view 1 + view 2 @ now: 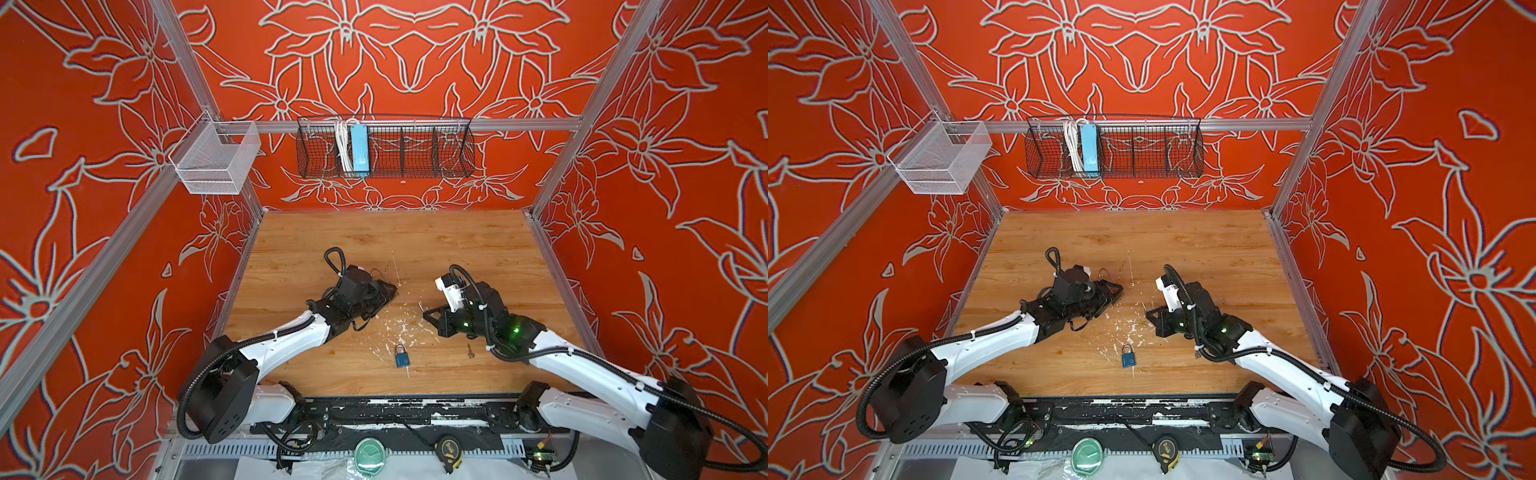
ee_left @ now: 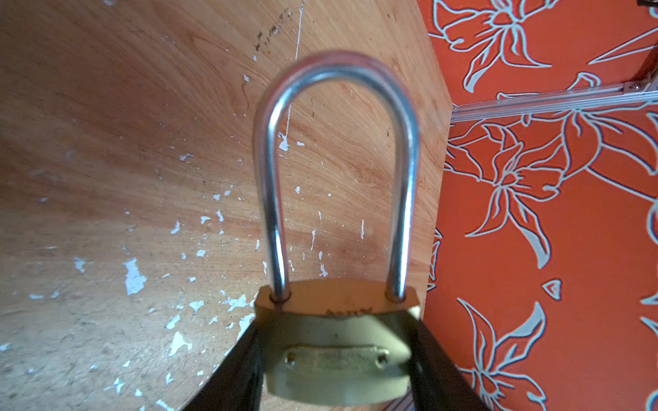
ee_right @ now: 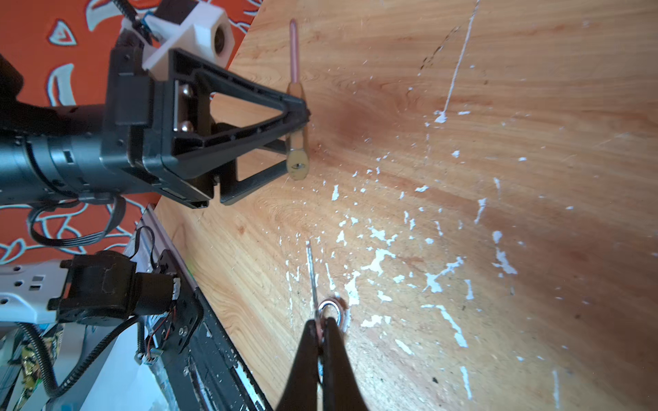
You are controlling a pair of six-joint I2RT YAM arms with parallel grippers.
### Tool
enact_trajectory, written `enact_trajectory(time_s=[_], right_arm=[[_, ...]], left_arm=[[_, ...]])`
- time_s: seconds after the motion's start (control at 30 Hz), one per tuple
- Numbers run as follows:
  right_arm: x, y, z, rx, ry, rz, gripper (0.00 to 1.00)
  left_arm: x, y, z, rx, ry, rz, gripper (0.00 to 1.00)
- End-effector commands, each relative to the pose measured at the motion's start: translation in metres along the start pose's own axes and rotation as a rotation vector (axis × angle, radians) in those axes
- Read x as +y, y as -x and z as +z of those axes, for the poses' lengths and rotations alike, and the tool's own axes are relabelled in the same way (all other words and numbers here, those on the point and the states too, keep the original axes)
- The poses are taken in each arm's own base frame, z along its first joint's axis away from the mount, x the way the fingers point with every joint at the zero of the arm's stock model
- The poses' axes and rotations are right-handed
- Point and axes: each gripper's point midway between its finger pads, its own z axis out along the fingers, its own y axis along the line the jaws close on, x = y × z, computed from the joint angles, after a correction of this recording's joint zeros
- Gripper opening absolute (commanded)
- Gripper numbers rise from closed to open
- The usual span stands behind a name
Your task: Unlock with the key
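Pinched by its head between the closed fingers of the right end effector (image 3: pixel 322 325): a small silver key (image 3: pixel 312 274), blade sticking out past the fingertips, a split ring (image 3: pixel 334 309) at the head; held above the counter (image 1: pixel 415 241), clear of the wood; blade aimed roughly toward a brass padlock (image 2: pixel 338 359), well apart from it.

Clamped across that padlock's body: the left end effector (image 1: pixel 390 291), one dark finger on each side, gripping it off the counter; steel shackle (image 2: pixel 274 213) pointing away from the wrist, both legs seated in the body; in the right wrist view, seen edge-on, with the keyhole (image 3: pixel 297 166) at the near end facing the key.

Nearer the front edge, between the two arms, in both top views: a blue padlock (image 1: pixel 401 357) lying flat; beside it, close to the right arm, in a top view only: a second key (image 1: pixel 470 351) on the wood.

Around the middle of the counter: white paint flecks (image 1: pixel 399 328).

On the rear rail: a black wire basket (image 1: pixel 415 166) with a light-blue power strip (image 1: pixel 359 151) inside; at the left corner, a white mesh basket (image 1: pixel 216 166).
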Motion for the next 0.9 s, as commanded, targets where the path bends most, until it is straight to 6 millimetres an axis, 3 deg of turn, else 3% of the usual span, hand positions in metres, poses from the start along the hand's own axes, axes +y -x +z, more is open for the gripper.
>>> enact_trajectory(time_s=[0.0, 0.3, 0.87], right_arm=[[0.012, 0.011, 0.003, -0.015, 0.013, 0.027, 0.00], [0.017, 0.009, 0.015, 0.038, 0.009, 0.052, 0.00], [0.013, 0.007, 0.028, 0.063, -0.027, 0.054, 0.00]], left_arm=[[-0.039, 0.010, -0.006, -0.059, -0.149, 0.015, 0.00], [-0.048, -0.007, -0.006, -0.046, -0.191, 0.091, 0.00], [-0.048, -0.012, -0.011, -0.040, -0.200, 0.090, 0.00]])
